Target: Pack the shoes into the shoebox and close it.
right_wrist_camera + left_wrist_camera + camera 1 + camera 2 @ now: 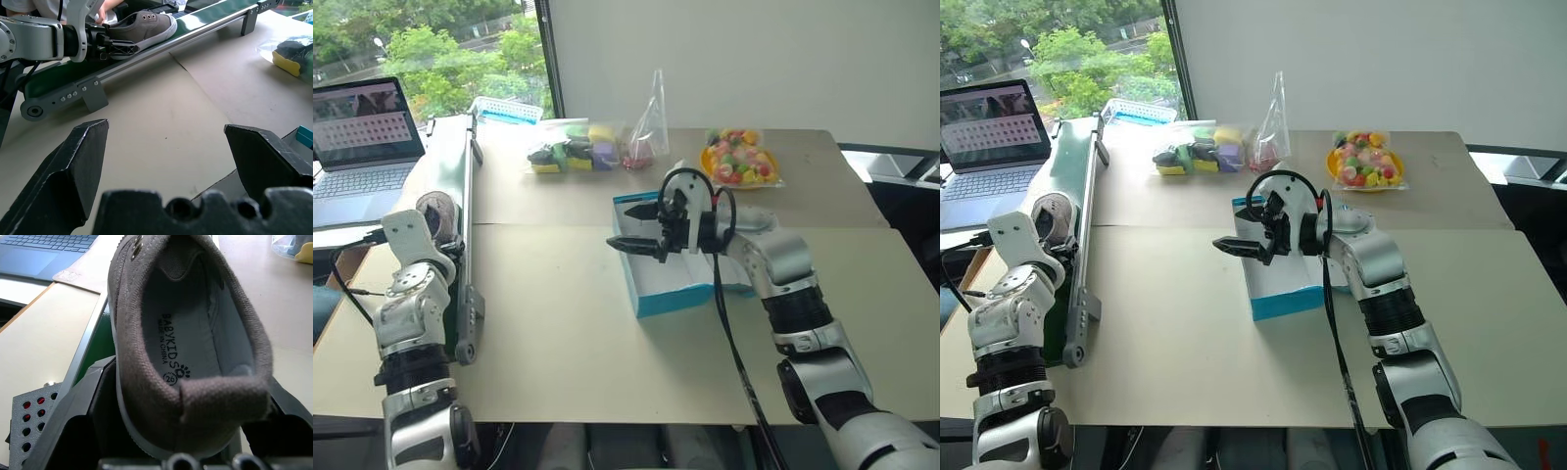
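The left hand (pixel 105 41) sits around the heel of a shoe (pixel 142 24) on the conveyor (pixel 195 29), fingers not clearly clamped, so lifting now could drop it short of the shoebox (pixel 671 294) beneath the wide-open right hand (pixel 641 230).

A: What hides the shoebox (pixel 651 294)?
B: The right gripper (pixel 641 231) covers its middle; the lid can't be made out.
A: The shoe (pixel 195 347)?
B: Toe cut off.

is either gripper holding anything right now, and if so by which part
The left gripper grips the small grey-tan canvas sneaker by its heel end. The right gripper stands open, holding nothing.
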Available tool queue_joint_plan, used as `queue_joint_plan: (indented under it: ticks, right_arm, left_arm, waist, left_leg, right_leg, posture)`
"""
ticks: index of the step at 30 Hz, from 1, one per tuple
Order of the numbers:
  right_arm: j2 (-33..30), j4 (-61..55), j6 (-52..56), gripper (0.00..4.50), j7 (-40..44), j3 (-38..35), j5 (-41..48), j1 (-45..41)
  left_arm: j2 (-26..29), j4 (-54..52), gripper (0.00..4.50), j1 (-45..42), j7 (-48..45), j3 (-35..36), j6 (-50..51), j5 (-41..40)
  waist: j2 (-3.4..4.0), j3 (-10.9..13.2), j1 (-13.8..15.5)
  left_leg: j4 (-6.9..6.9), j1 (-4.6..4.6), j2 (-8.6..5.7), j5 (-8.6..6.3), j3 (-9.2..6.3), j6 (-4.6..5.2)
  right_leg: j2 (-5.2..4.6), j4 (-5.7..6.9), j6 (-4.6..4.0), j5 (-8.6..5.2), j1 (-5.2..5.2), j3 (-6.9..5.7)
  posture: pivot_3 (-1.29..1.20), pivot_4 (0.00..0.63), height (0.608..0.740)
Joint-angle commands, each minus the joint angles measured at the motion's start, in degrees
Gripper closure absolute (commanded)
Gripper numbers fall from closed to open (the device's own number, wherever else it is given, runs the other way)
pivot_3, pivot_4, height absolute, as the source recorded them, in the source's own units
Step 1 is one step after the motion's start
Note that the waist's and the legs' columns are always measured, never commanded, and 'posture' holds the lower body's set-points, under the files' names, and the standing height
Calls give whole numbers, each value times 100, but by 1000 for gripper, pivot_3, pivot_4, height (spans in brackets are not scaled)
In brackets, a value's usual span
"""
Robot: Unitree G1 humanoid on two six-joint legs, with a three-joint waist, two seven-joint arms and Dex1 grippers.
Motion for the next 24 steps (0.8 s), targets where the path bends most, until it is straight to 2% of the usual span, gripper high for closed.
queue_joint_plan:
  ticks: [1, 7, 10, 14, 18, 21, 24]
  right_arm:
    - [-44, -157, -82, 0, -54, -137, 34, -140]
    - [71, -90, 176, 0, -338, -446, 260, -309]
    - [466, 187, 735, 0, -954, -1162, 814, -671]
    - [1068, 658, 1910, 0, -1923, -2364, 1916, -1136]
    - [1436, 932, 2610, 0, -2806, -3169, 2606, -1320]
    - [1509, 1019, 2801, 0, -3174, -3458, 2882, -1433]
    - [1413, 927, 2856, 0, -3276, -3335, 2849, -1392]
  left_arm:
    - [-13, -358, 2102, -14, -7, 43, -5, -107]
    - [24, -1293, 2208, -276, -258, -339, -456, -137]
    - [-194, -1890, 2208, -451, -458, -709, -402, -355]
    - [-743, -2463, 2208, -686, -396, -1238, -155, -537]
    - [-1455, -2800, 2208, -899, -205, -1946, 134, -577]
    - [-1870, -2926, 2208, -983, -206, -2375, 262, -614]
    - [-2241, -2877, 2208, -1005, -229, -2586, 323, -731]
  waist:
    - [0, 0, 8]
    - [-21, 9, 19]
    - [-26, 12, 21]
    - [-27, 11, 33]
    - [-27, 11, 32]
    - [-27, 11, 31]
    - [-27, 12, 7]
  left_leg:
    - [0, 0, 0, 1, -1, -1]
    - [1, -12, 0, 1, -3, -3]
    - [1, -21, -1, 1, -3, -3]
    - [0, -19, -3, 1, -3, -3]
    - [-3, -19, -4, 1, -2, -2]
    - [-3, -24, -6, 1, 0, -1]
    - [-3, -27, -7, 0, 2, -1]
  right_leg:
    - [0, 1, 0, 0, 1, 0]
    - [0, -5, 0, 1, -6, -2]
    - [-4, -8, 0, 1, -12, -2]
    - [-7, -7, 0, 2, -9, -2]
    - [-7, -8, 0, 2, -7, -2]
    - [-8, -9, 0, 2, -10, -2]
    - [-8, -13, 0, 1, -12, -2]
  posture:
    - [0, 150, 740]
    - [0, 150, 740]
    - [0, 150, 740]
    - [0, 150, 740]
    - [0, 150, 740]
    - [0, 150, 740]
    - [0, 150, 740]
